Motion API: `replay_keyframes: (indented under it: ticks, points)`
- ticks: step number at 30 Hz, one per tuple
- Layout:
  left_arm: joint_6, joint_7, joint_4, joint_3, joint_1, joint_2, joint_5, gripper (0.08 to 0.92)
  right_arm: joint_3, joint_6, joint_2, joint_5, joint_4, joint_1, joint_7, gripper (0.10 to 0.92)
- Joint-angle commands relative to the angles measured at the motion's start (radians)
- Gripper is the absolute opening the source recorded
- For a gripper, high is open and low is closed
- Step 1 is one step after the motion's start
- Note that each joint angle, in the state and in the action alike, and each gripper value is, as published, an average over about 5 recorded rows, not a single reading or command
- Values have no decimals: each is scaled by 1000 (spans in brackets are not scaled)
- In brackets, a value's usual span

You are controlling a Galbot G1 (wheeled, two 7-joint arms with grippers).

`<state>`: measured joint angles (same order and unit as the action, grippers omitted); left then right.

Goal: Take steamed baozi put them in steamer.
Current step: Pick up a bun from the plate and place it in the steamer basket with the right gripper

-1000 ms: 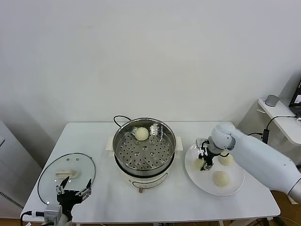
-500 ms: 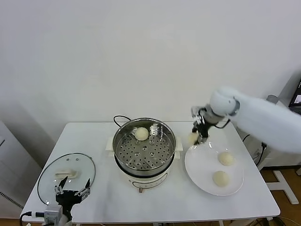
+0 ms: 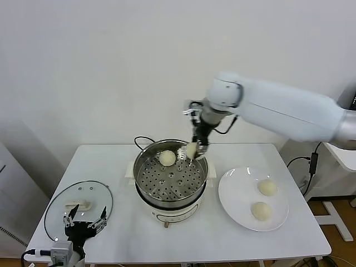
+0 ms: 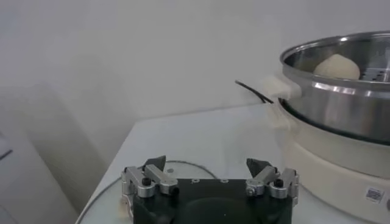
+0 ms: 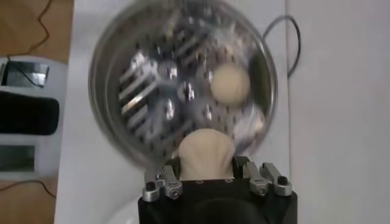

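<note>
My right gripper (image 3: 192, 151) pinches a bun (image 5: 206, 154) by its sides above the steamer (image 3: 146, 167); looks soft and squishy, so gentle squeeze. Left gripper (image 4: 210, 178) idles wide open.

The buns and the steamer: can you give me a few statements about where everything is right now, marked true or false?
1. One bun already lies in the steamer. True.
2. The right gripper carries a bun above the steamer. True.
3. Three buns lie on the white plate. False: two lie there.
4. The glass lid covers the steamer. False: it lies flat on the table, beside the steamer.
5. The left gripper holds a bun. False: its jaws are open and empty, near the lid.
</note>
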<state>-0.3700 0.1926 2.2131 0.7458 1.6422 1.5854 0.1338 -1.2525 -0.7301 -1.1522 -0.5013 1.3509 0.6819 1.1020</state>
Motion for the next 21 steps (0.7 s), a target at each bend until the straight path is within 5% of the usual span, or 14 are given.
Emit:
replay_keyframes:
  ticks: [1, 21]
  points:
    - [-2, 0, 21, -14, 4, 8, 6, 823, -34, -53, -248, -59, -154, -82, -41, 526]
    - [-6, 0, -5, -24, -16, 8, -5, 823, 17, -53, -392, 62, -321, -229, -53, 526]
